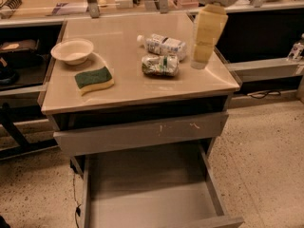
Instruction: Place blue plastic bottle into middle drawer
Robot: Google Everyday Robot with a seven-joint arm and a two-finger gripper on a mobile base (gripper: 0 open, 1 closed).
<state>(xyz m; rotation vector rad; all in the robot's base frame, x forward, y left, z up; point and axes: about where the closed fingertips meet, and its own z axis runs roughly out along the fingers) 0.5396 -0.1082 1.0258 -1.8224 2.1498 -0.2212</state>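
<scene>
The blue plastic bottle [164,45] lies on its side at the back right of the tan tabletop, white cap pointing left. The middle drawer [147,186], a wide grey tray with a flat bare bottom, is pulled out below the table front. My arm comes down from the top right as a cream-coloured link. My gripper [199,61] is at its lower end, over the table's right side, just right of the bottle and apart from it.
A silvery wrinkly pack with a green band [160,65] lies just in front of the bottle. A green and yellow sponge [94,80] and a white bowl [72,50] sit on the left. A shallower scratched drawer [142,132] is slightly out above the open one.
</scene>
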